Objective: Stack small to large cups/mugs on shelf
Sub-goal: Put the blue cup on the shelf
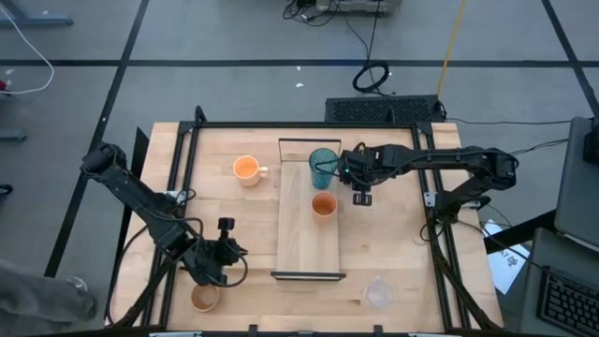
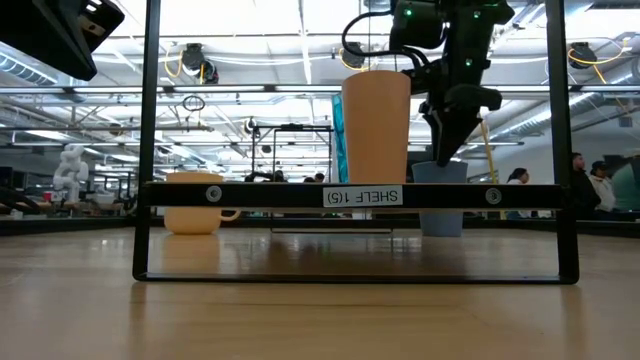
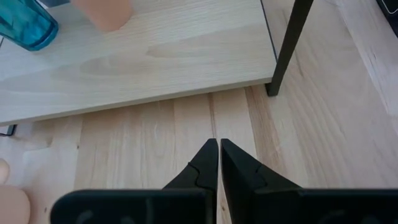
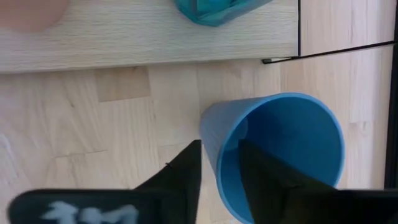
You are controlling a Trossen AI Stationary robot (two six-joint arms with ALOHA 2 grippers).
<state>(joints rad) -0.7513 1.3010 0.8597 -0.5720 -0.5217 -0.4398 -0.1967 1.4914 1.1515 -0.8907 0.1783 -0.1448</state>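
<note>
The right claw (image 4: 217, 165) straddles the rim of the blue cup (image 4: 280, 152), one finger inside the wall and one outside, just beside the right edge of the shelf (image 1: 301, 243) near its far end; the cup looks to rest on the desk (image 1: 402, 253), though contact is hard to judge. On the shelf stand the teal tumbler (image 1: 323, 164) at the far end and the small orange cup (image 1: 323, 205) near the middle. The orange handled mug (image 1: 246, 169) sits left of the shelf. The left claw (image 3: 217, 165), fingers pressed together and empty, hangs over the desk off the shelf's near left corner, next to the tan wooden mug (image 1: 204, 298). The clear cup (image 1: 378, 293) stands off the shelf's near right corner.
</note>
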